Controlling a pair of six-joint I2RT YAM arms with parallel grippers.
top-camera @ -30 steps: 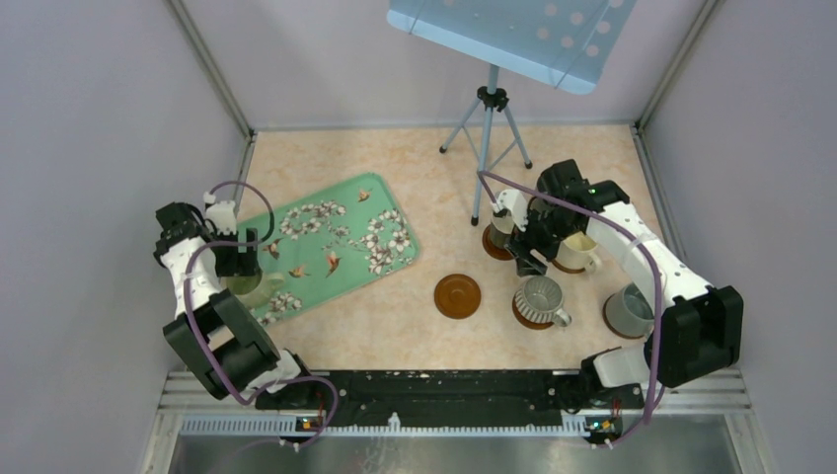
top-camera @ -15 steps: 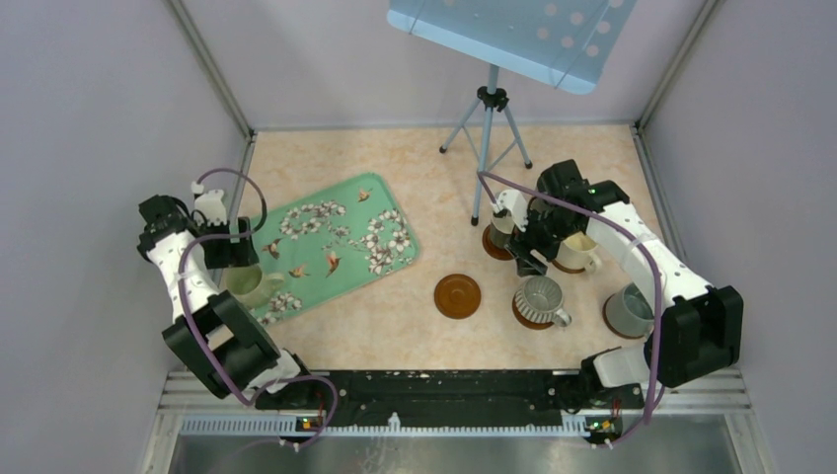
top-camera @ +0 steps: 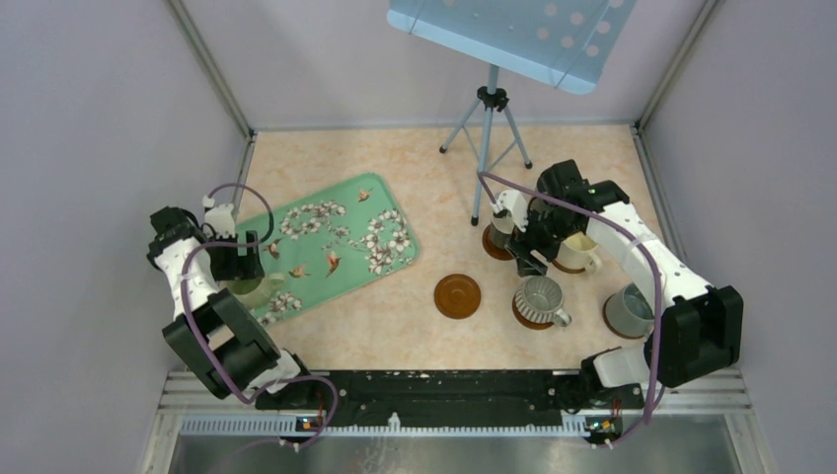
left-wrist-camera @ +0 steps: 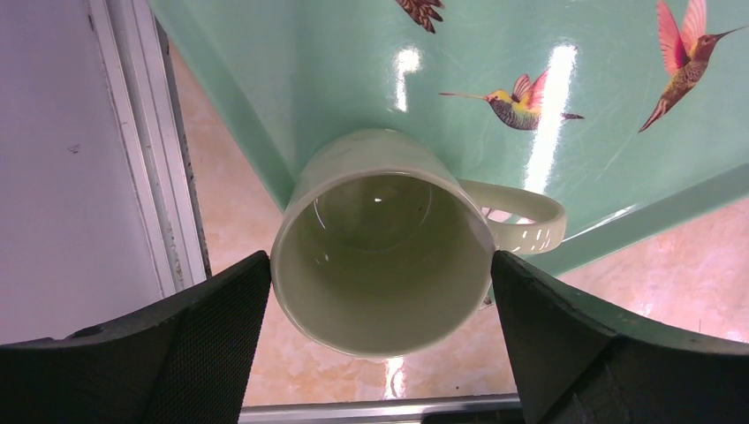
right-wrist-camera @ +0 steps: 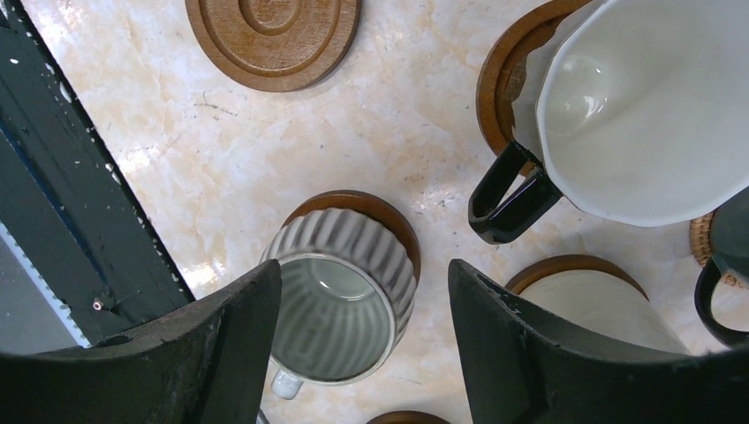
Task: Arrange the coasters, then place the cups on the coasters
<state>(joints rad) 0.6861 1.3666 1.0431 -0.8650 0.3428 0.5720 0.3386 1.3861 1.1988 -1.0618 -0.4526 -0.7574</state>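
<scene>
Pale green mug [left-wrist-camera: 382,243] upright, lower left of overhead frame. Bare coaster [top-camera: 457,295] at centre. Ribbed grey mug [top-camera: 540,298] upright on second coaster [right-wrist-camera: 393,216].

Remote operator's view: my rig works inside a robotics lab test cell. Plain lilac wall panels [top-camera: 99,118] on aluminium posts [top-camera: 209,69] box in a marble-patterned tabletop [top-camera: 395,163], a tripod [top-camera: 491,138] at upper centre stands under a perforated blue panel [top-camera: 508,35], and a black mounting rail [top-camera: 444,385] spans the bottom of the frame.
</scene>
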